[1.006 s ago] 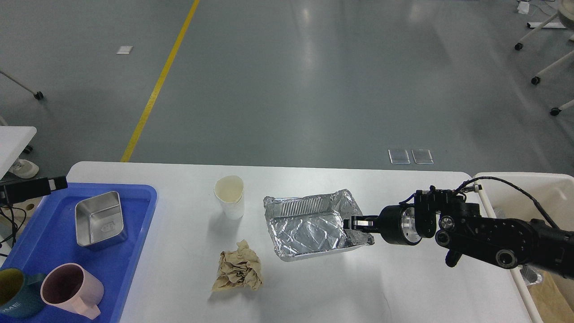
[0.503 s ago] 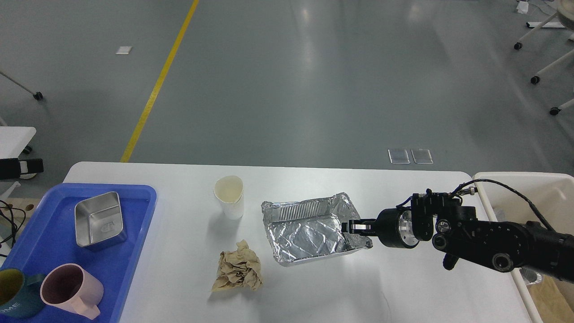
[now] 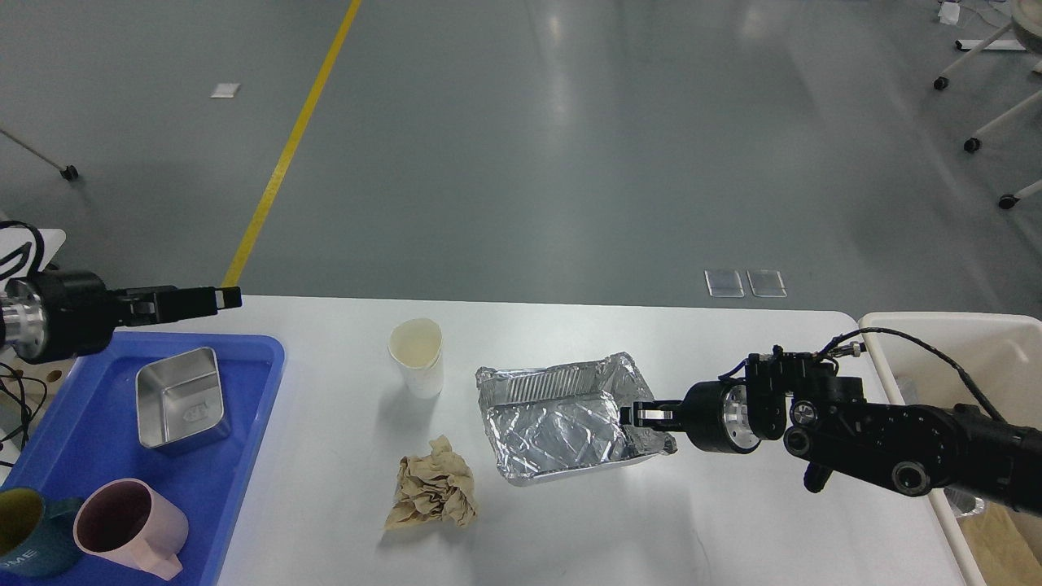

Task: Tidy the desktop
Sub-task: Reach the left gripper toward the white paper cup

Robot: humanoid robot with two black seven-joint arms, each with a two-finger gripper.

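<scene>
The white desktop (image 3: 733, 521) holds a crumpled foil tray (image 3: 562, 427) in the middle, a white paper cup (image 3: 417, 358) to its left, and a crumpled brown paper wad (image 3: 431, 488) nearer me. My right gripper (image 3: 633, 415) reaches in from the right and is shut on the foil tray's right rim. My left gripper (image 3: 221, 298) points right above the desktop's far left corner, over the blue tray's back edge. It holds nothing that I can see, and its fingers show side-on as one dark bar.
A blue tray (image 3: 244, 423) at the left holds a square metal box (image 3: 181, 399), a pink mug (image 3: 122, 525) and a dark blue mug (image 3: 24, 541). A beige bin (image 3: 961, 334) stands at the desktop's right edge, behind my right arm.
My left arm has swung in from the left edge, its gripper now reaching over the desktop's far left corner. My right gripper and the foil tray have shifted slightly left and toward me.
</scene>
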